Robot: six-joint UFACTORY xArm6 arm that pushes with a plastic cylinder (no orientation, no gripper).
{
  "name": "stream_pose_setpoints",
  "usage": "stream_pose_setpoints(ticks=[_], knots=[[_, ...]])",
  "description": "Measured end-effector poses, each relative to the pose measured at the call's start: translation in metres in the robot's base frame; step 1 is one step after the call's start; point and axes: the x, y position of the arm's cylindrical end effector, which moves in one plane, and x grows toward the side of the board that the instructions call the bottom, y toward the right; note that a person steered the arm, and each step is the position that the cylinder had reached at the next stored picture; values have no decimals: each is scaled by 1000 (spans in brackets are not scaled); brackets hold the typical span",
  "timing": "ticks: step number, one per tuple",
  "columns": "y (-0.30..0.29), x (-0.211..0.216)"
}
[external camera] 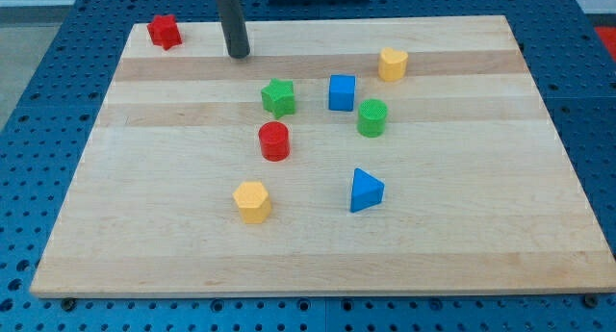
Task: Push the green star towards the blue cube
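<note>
The green star (278, 97) lies on the wooden board, just left of the blue cube (342, 92), with a small gap between them. My tip (239, 55) rests on the board near the view's top, up and to the left of the green star, apart from it. The rod rises straight up out of the view's top edge.
A green cylinder (372, 117) sits right of the blue cube. A red cylinder (274, 140) lies below the green star. A yellow block (392, 63), a red star (165, 31), a yellow hexagon (252, 201) and a blue triangle (365, 191) also lie on the board (481, 217).
</note>
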Motion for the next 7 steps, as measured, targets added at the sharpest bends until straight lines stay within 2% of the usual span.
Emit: stream_pose_setpoints(ticks=[2,4,6,7], knots=[[0,13],[-41,77],[-16,113],[-16,114]])
